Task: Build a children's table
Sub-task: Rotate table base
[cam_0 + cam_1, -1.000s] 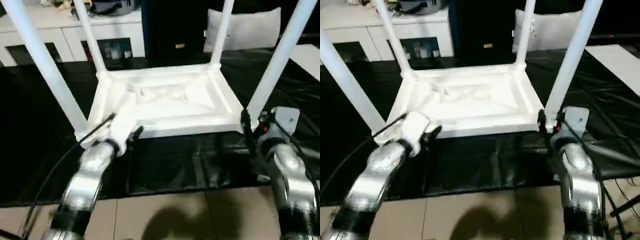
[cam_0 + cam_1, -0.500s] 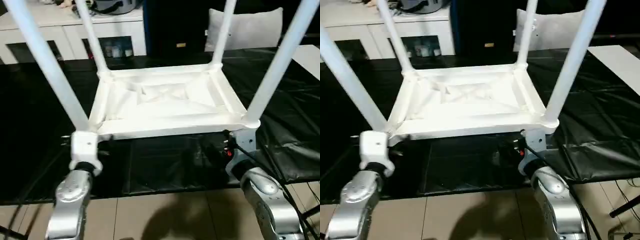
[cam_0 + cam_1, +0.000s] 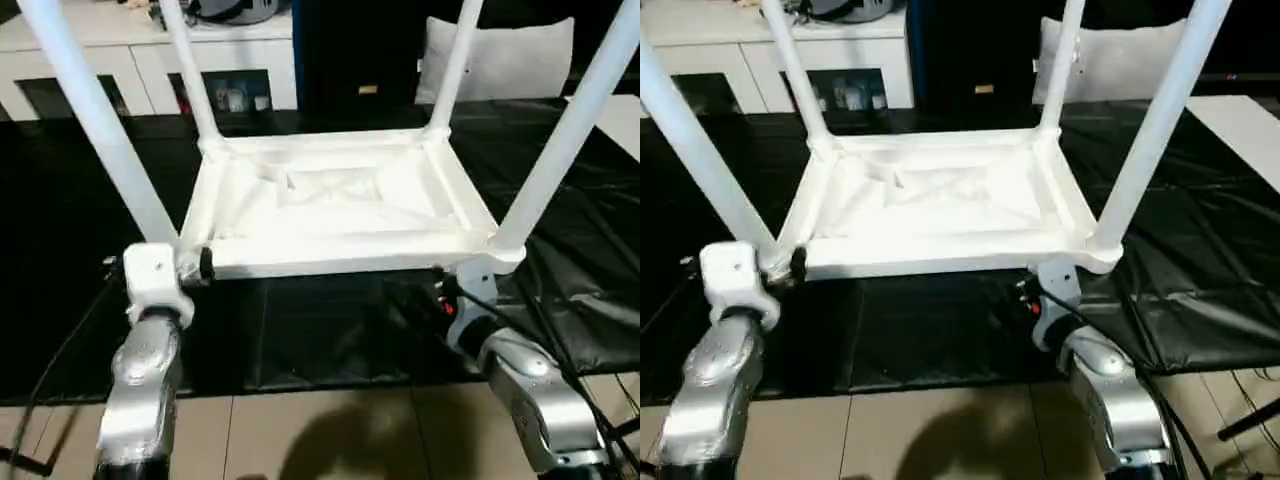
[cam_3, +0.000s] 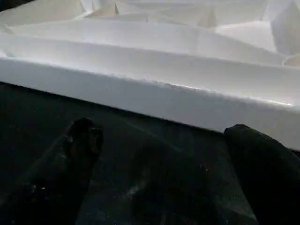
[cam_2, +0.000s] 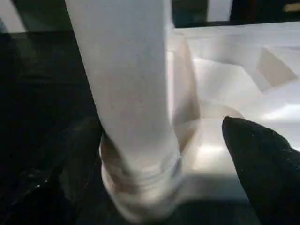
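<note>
My left tool (image 3: 195,268) is spread wide at the near left corner of the little table (image 3: 330,200), with that corner's leg (image 5: 126,89) standing between its fingers (image 5: 262,164), not pinched. My right tool (image 4: 159,154) is spread wide too, low at the near right corner, just in front of the table's edge and holding nothing. The table lies upside down on the black sheet (image 3: 330,330) over the work table. All four legs stick up from the corners, so I think the building part is about done. Next I would need to take hold of the table with both tools and turn it over onto its legs. A white cabinet (image 3: 140,70) stands far behind.
</note>
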